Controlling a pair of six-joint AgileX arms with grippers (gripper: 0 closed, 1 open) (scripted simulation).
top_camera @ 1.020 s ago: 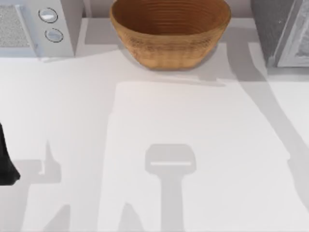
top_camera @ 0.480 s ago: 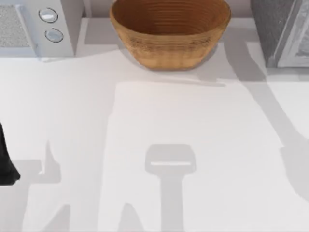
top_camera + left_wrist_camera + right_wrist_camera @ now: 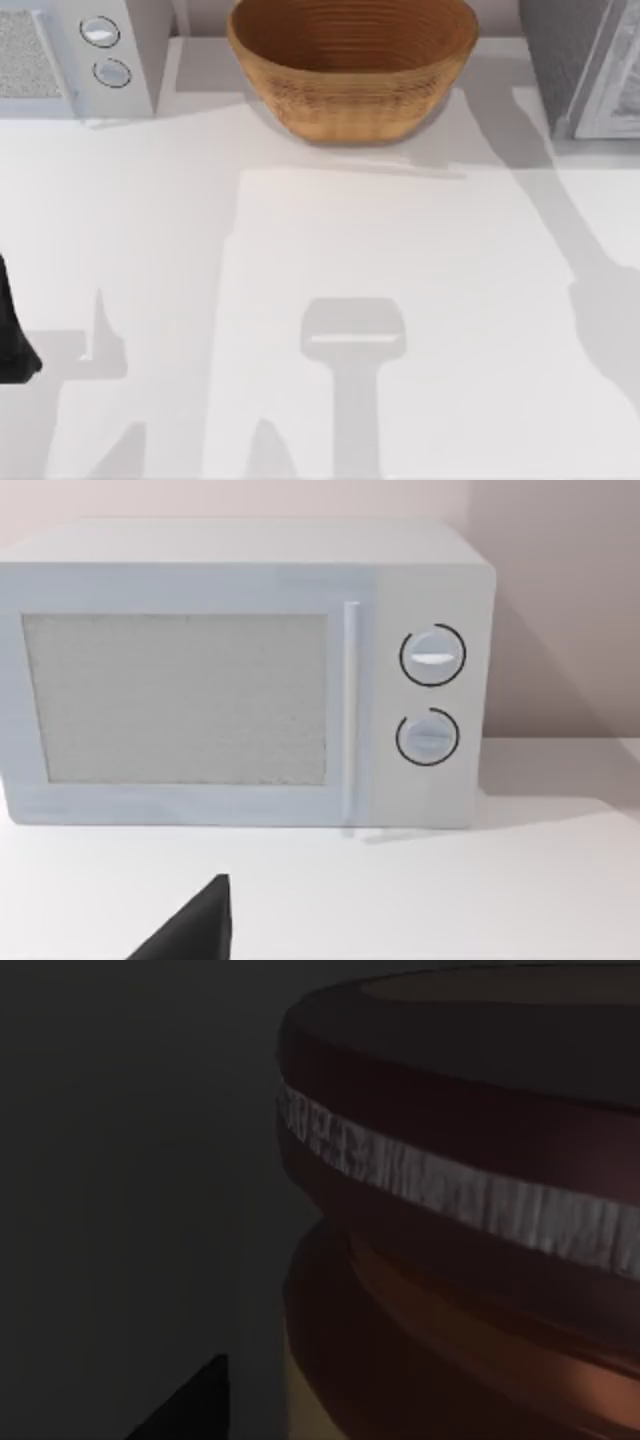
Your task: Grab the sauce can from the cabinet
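Observation:
The sauce can (image 3: 470, 1220) looms very close in the dim right wrist view. It has a dark maroon top, a pale band under the rim and an orange-brown label lower down. A dark part of my right gripper (image 3: 190, 1408) shows just beside the can, inside the shadowed cabinet. From above, the grey cabinet (image 3: 585, 65) stands at the table's far right corner. My left arm (image 3: 12, 335) is parked at the table's left edge, and a dark tip of its gripper (image 3: 195, 928) faces the microwave.
A wicker basket (image 3: 352, 65) stands at the back middle of the table. A white microwave (image 3: 70, 50) with two dials sits at the back left, its door shut (image 3: 180, 705). The white table (image 3: 330, 250) lies between them.
The right arm's shadow on the table's right side has shifted left and grown wider. The left arm, basket and microwave have not moved.

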